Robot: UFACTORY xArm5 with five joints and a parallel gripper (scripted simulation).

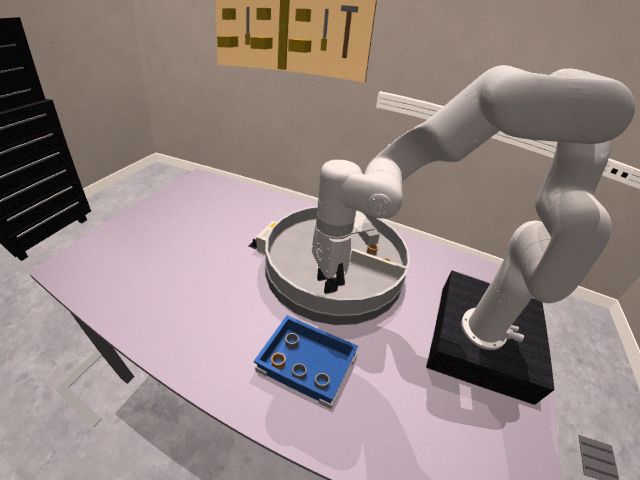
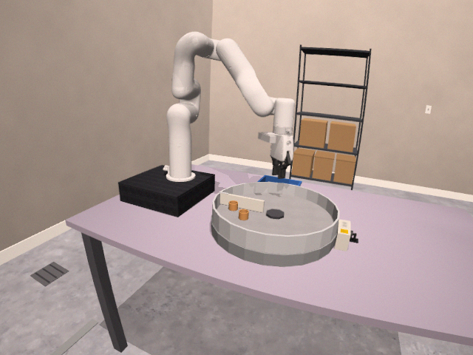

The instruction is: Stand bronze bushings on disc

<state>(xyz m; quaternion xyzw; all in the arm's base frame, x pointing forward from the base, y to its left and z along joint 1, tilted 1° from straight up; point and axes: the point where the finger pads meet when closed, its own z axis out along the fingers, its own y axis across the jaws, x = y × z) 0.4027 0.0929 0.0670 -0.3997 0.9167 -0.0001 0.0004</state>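
The blue crate (image 1: 306, 360) lies on the table in front of the turntable (image 1: 336, 266). It holds one bronze bushing (image 1: 278, 357) and three steel bushings (image 1: 299, 369), all upright. Two bronze bushings (image 2: 233, 205) (image 2: 243, 214) stand upright on the grey disc beside a cream divider bar (image 2: 242, 202), apart from the dark hub (image 2: 274, 214). My gripper (image 1: 330, 281) points down above the disc's crate-side part, partly open with nothing between the fingers. In the exterior view my gripper (image 2: 280, 171) hangs over the turntable's far rim, with the crate (image 2: 279, 179) just behind it.
The turntable has a raised rim all round and a cream control box (image 2: 344, 229) on its side. The arm's black base block (image 1: 491, 338) sits right of the crate. A black drawer cabinet (image 1: 31, 139) and a shelf with cardboard boxes (image 2: 328, 145) stand off the table.
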